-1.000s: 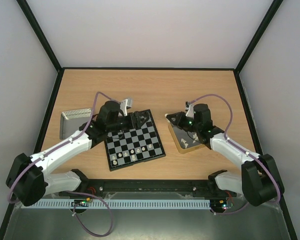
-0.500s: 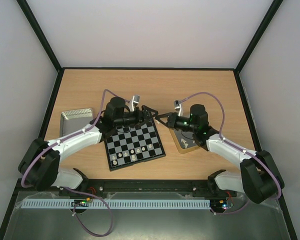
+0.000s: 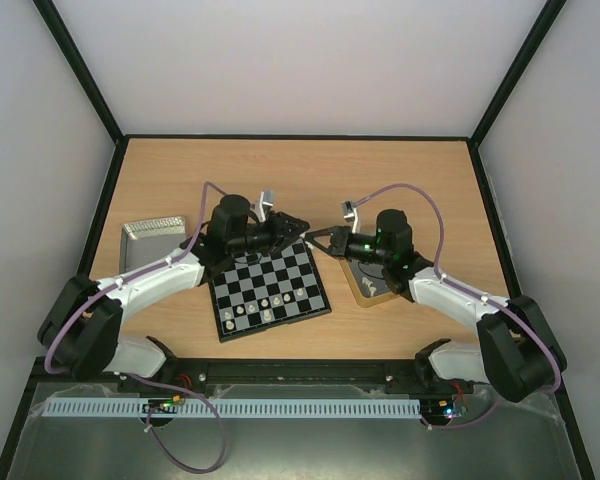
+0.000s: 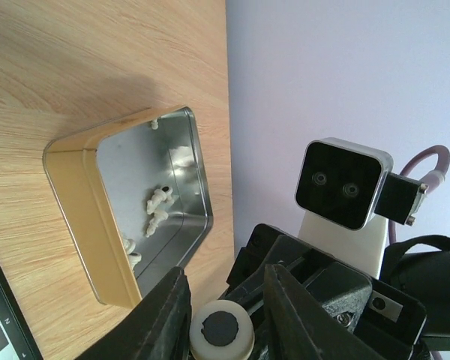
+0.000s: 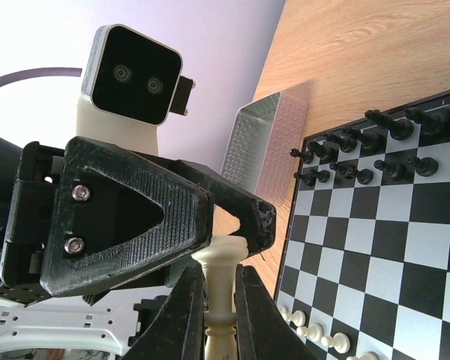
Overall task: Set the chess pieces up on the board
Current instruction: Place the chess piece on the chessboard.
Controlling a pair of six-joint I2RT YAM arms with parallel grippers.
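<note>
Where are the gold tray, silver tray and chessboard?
gold tray (image 4: 90, 217), left wrist view, outer wall.
silver tray (image 5: 259, 142), right wrist view, bumpy side wall.
chessboard (image 3: 270, 283), top view, bare middle square.

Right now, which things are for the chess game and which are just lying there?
For the job:
the board
black pieces and white pieces standing on it
the white piece in the right gripper
the gold tray with spare white pieces

Just lying about:
the silver tray, beside the board
</note>
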